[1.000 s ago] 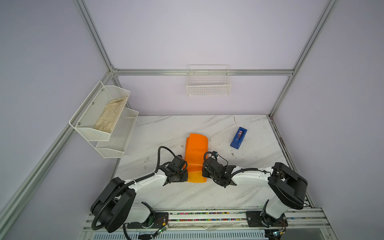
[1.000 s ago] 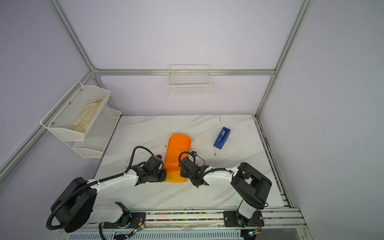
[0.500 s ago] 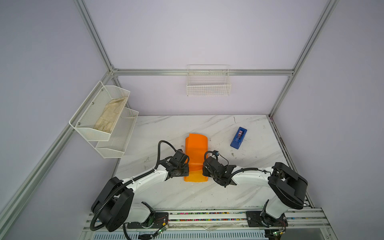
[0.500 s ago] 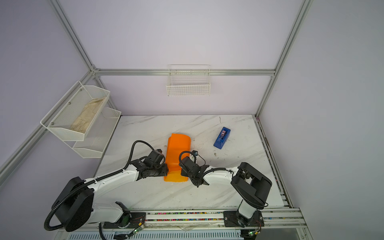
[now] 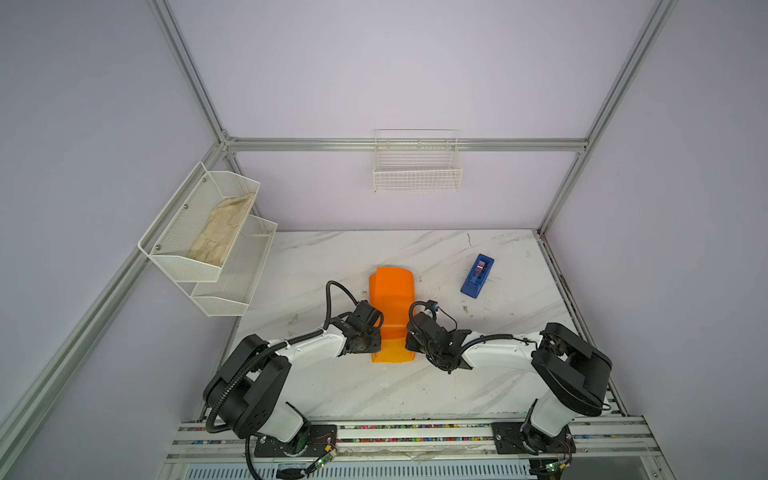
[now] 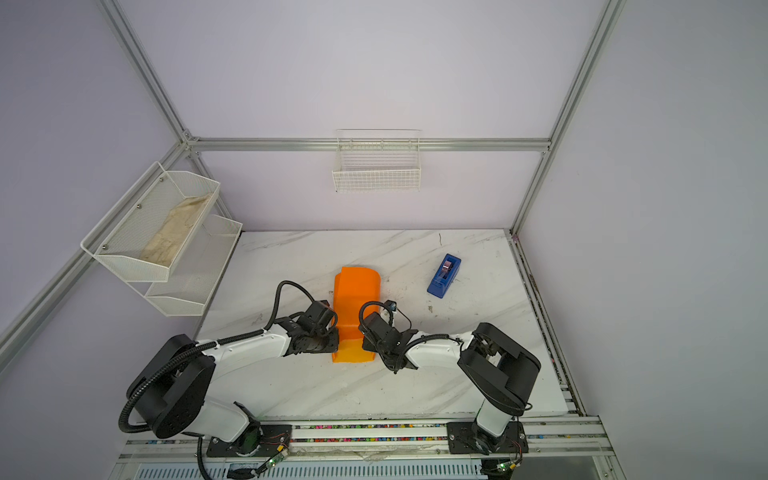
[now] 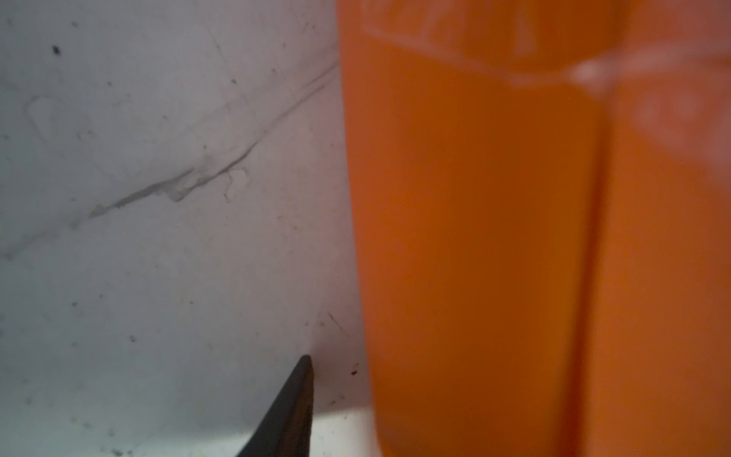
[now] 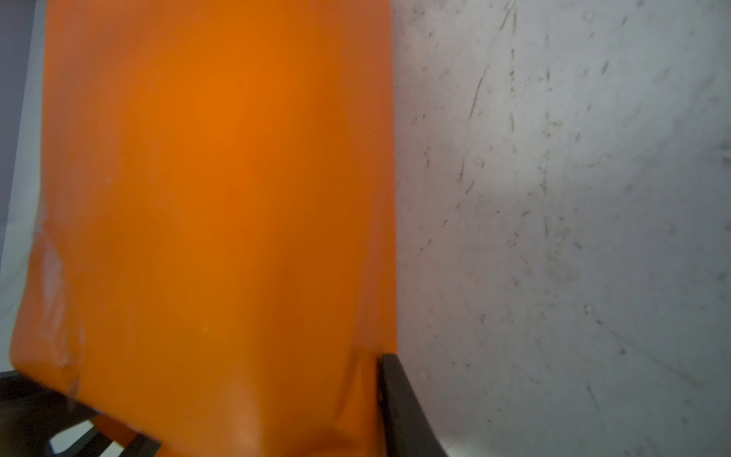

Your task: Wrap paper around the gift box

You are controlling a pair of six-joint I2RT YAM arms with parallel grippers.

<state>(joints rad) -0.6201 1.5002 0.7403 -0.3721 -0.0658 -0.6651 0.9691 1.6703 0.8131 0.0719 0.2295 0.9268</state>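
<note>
- White marble-patterned tabletop floors a lilac-walled, aluminium-framed cell. Taking the back wall as 12 o'clock, a long, folded, plain orange sheet of paper lies at the centre, running from 12 to 6.
- The small dark navy gift box cannot be seen in any view. It is probably inside the folds, but no dark surface shows.
- The left gripper sits against the paper's 8 o'clock side and the right gripper against its 4 o'clock side. In both top views their black housings cover the fingertips.
- In the left wrist view, blurred paper fills half the frame. Only one dark fingertip shows, over bare marble just beside the paper. Its partner is out of frame, so I cannot tell how wide these jaws stand or whether they hold anything.
- In the right wrist view, one dark fingertip touches the paper's edge where it puckers. Dark parts at the opposite corner are cut off and too unclear to name, so the gap and grip cannot be told here either.
- A bright blue wedge-shaped tape dispenser stands at 2 o'clock, well apart from the paper.
- A white wire shelf at 10 o'clock holds a beige cloth.
- Against a second ago, the left gripper has shifted from the paper's near corner toward 12 along its side. The right gripper, paper and dispenser lie much as they did.
</note>
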